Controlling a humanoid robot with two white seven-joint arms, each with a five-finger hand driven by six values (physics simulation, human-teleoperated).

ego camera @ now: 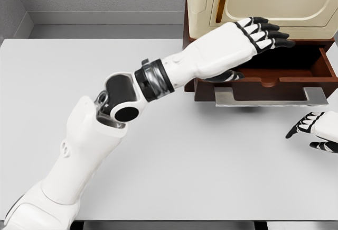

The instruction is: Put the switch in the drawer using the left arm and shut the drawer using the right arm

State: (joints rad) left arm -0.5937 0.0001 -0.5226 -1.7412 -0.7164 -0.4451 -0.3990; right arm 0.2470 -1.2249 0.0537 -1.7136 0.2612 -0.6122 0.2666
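Switch: no switch can be made out anywhere in the head view; it may lie inside the open drawer beneath the left robot hand, or under its palm, but the picture does not settle that.

A wide pale grey desk (174,172) fills most of the view. At its far right corner stands a cream-coloured cabinet (253,0) on a dark reddish-brown base. From that base a drawer (280,79) is pulled out toward the robot, open, its inside in deep shadow. A flat grey metal handle (269,97) runs along the drawer's front.

The left arm, white with a black elbow joint, comes in from the lower left corner and reaches diagonally across the desk to the drawer. The left robot hand (248,42) hovers over the drawer's left half, palm down, its fingers (274,34) stretched out and slightly apart, the thumb tucked below near the drawer's front wall. It seems to hold nothing.

The right robot hand (314,129) shows only partly at the right edge of the desk, near the drawer's front, fingers loosely apart and empty.

Judging by this, the placing step looks to be at or near its end: the left hand is open above the drawer. The next move would call for the left arm to pull clear of the drawer, then for the right hand to press the front or handle and push the drawer shut.
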